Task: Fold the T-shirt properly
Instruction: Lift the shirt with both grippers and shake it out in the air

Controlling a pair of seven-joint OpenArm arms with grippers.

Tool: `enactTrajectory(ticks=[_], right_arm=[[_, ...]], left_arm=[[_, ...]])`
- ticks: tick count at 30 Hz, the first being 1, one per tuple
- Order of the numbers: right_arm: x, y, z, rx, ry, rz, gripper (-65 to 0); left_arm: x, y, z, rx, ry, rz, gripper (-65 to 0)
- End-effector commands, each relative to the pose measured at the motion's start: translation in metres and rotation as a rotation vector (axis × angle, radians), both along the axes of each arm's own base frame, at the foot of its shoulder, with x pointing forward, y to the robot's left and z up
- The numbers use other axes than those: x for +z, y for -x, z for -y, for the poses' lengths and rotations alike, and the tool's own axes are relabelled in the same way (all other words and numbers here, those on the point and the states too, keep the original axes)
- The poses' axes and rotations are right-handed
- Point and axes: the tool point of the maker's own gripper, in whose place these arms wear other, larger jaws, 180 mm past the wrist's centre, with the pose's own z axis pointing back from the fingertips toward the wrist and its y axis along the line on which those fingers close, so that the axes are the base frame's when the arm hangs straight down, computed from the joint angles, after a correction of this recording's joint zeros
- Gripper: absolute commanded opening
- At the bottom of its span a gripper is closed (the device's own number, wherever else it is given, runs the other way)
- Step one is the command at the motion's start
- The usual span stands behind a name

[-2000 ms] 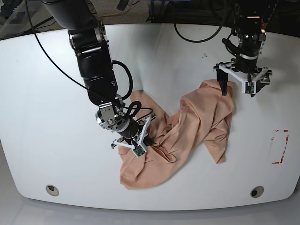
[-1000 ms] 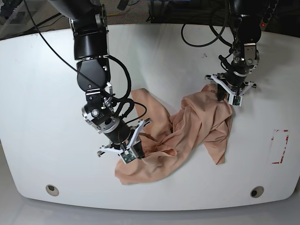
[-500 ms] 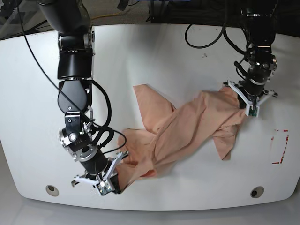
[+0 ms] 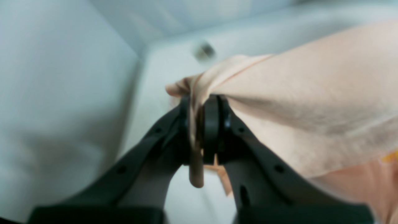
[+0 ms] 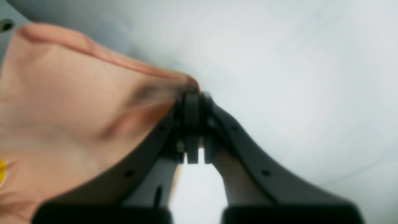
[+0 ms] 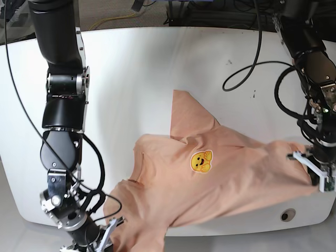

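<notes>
While most of the white desk (image 6: 157, 68) lies bare toward its far side and far corners, the T-shirt (image 6: 220, 184) is stretched across the near half, reaching from the near edge on the base view's left to the edge on the right. Its peach cloth is pulled into a broad band with a yellow smiling-face print (image 6: 200, 161) facing up near the middle, and one pointed flap of fabric lies toward the desk's centre. The lower hem sags over the near rim between the two arms, close to a round hole (image 6: 286, 214) in the desk surface.

The left gripper (image 4: 202, 124) sits at the desk's edge on the base view's right; its jaws are pressed together on a bunched corner of the shirt, a fold of cloth squeezed between the black pads (image 4: 211, 124) and a bit poking out above them. The right gripper (image 5: 191, 124) is low at the near corner on the base view's left, partly out of that view; its jaws are likewise clamped tight, pinching a pointed edge of the fabric at their tips. A small patch of yellow shows at the edge of each wrist view.
</notes>
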Motion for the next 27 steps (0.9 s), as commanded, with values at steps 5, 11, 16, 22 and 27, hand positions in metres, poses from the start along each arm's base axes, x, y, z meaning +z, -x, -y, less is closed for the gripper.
enactTrajectory(ticks=[5,11,16,22,27], right_arm=[[0.104,0.006,0.013,-0.019,0.059,0.178,-65.0],[0.162,0.022,0.035,-0.104,0.104,0.247,-65.0],[0.186,0.045,0.043,-0.146,0.189,0.293,-65.0],[0.158,0.068,0.05,-0.199,0.255,0.265,-65.0],[0.092,0.086,0.066,-0.226,0.231,0.18,-65.0]], left_arm=[[0.106,-0.01,-0.012,0.024,-0.079,0.167,-63.5],[0.169,-0.004,-0.021,0.072,-0.067,0.259,-63.3],[0.173,-0.008,-0.01,0.049,-0.088,0.248,-63.3],[0.112,-0.012,-0.001,0.005,-0.153,0.07,-63.3],[0.033,-0.001,0.008,-0.043,-0.203,-0.172,-63.6]])
